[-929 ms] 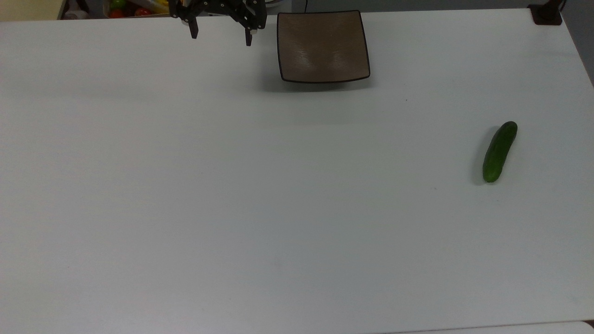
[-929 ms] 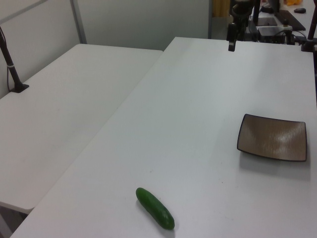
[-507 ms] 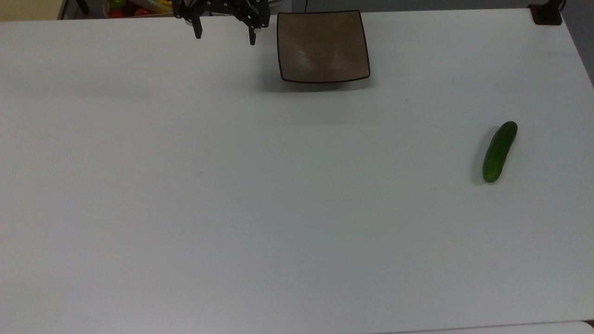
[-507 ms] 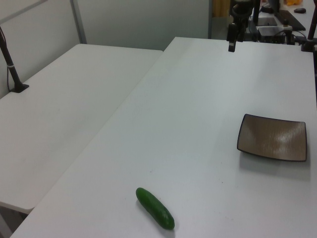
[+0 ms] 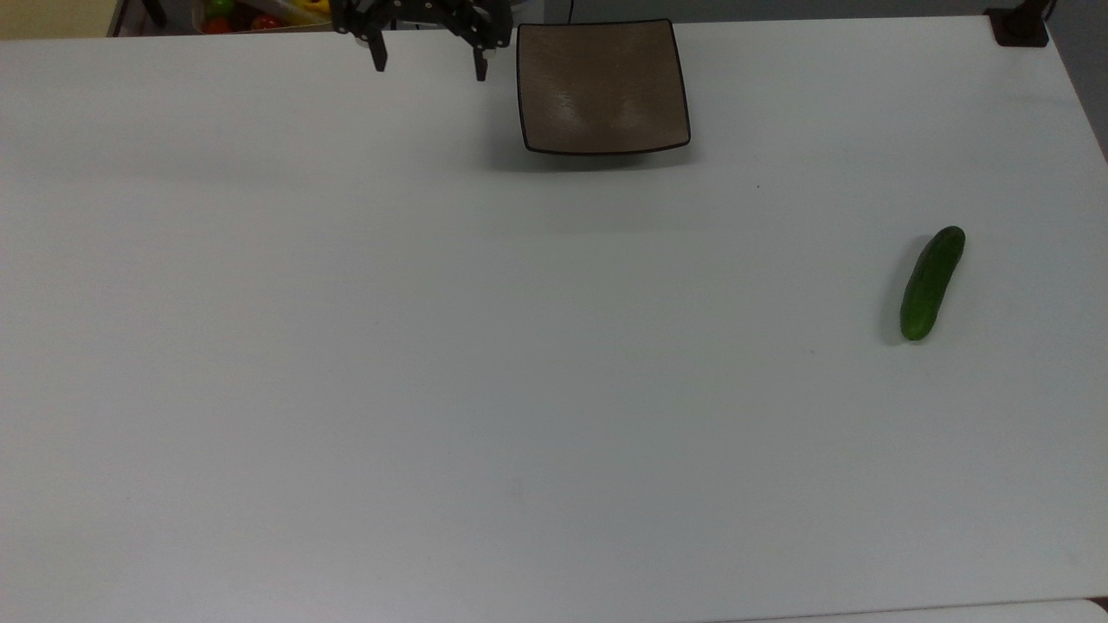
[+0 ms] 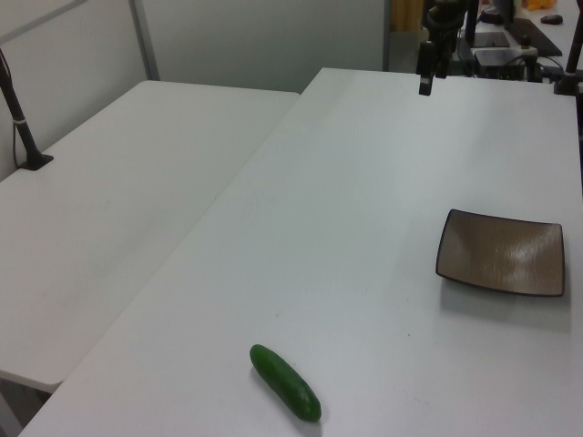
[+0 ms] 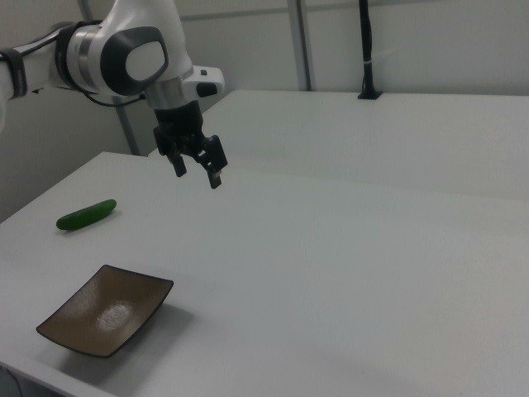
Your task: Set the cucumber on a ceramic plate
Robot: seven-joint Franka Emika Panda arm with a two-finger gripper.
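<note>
The dark green cucumber [image 5: 931,283] lies on the white table at the top view's right, also near the front edge in the left view [image 6: 285,382] and at the right view's left [image 7: 86,214]. The square brown ceramic plate [image 5: 602,85] sits bare at the top view's upper middle, at the left view's right [image 6: 501,252], and at the right view's lower left [image 7: 105,309]. My gripper [image 5: 428,62] hangs open above the table just left of the plate in the top view, far from the cucumber; it is also in the right view [image 7: 196,174] and left view [image 6: 425,85].
A black post base [image 5: 1018,26] stands at the table's corner at the top view's upper right. Colourful items in a box [image 5: 251,13] sit beyond the table edge at the top view's upper left. A second white table [image 6: 127,191] adjoins at the left view's left.
My gripper has shifted a little to the top view's right, toward the plate, staying open. The cucumber and plate have not moved.
</note>
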